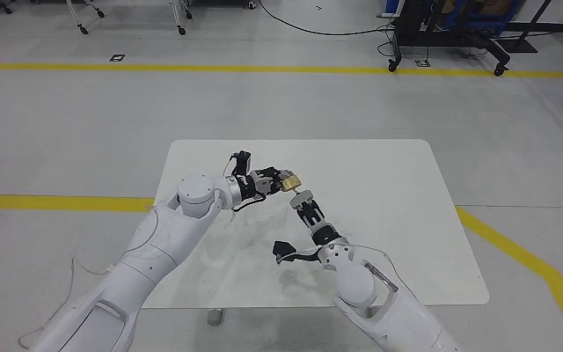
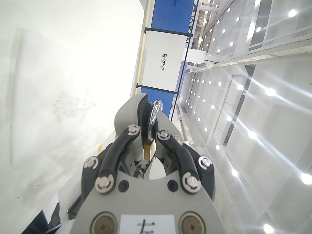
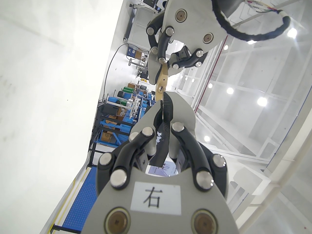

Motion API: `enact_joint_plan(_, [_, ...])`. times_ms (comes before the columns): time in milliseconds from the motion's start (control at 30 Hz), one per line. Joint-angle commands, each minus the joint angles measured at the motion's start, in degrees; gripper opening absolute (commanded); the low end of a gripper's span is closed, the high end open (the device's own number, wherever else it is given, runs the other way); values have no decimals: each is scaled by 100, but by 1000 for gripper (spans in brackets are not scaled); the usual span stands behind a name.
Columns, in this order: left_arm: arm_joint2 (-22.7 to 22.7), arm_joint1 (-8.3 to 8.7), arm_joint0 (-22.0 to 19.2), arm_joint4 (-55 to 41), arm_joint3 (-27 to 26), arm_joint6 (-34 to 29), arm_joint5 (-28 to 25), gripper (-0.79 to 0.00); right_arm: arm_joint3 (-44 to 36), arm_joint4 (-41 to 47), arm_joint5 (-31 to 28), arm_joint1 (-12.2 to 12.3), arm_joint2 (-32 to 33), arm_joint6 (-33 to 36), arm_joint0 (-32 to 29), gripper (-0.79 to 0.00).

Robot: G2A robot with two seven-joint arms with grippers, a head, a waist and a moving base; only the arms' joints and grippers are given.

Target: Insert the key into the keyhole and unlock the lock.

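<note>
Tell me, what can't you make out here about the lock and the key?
- The key: in the right wrist view, the right gripper covers part of it.
- Whether the key has entered the lock: in the right wrist view, the fingertips hide the joint; in the top view, it is too small.
- Whether the shackle is open or closed: in the left wrist view, the left gripper hides its ends.

Industrial hall, likely a factory test floor. Sealed grey floor around the white table (image 1: pixel 396 255). Yellow lane line (image 1: pixel 264 68) beyond it. Black wheeled frame (image 1: pixel 449 40) and loose cable (image 1: pixel 317 33) past its far edge. Blue partition panels (image 2: pixel 170 5), racks of blue bins (image 3: pixel 114 99), high ceiling lamps (image 2: pixel 292 13).
</note>
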Motion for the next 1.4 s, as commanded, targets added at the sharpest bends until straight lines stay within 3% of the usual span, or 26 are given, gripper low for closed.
enact_joint_plan(0, [-37,-2,23,29,-18,-18,-4,-785,39,40,0,-22,3,16,12,-785])
enact_joint_plan(600, [-372,-56,365,325,-348,563,-231,-785,88,560,144,-246,90,688,-105,-785])
enact_joint_plan(967, [-471,-89,491,586,-523,573,-170,-785,205,297,330,-423,-138,1188,-61,-785])
enact_joint_plan(1367, [-598,-128,560,725,-558,467,-140,-785,351,393,291,-570,-147,1176,21,-785])
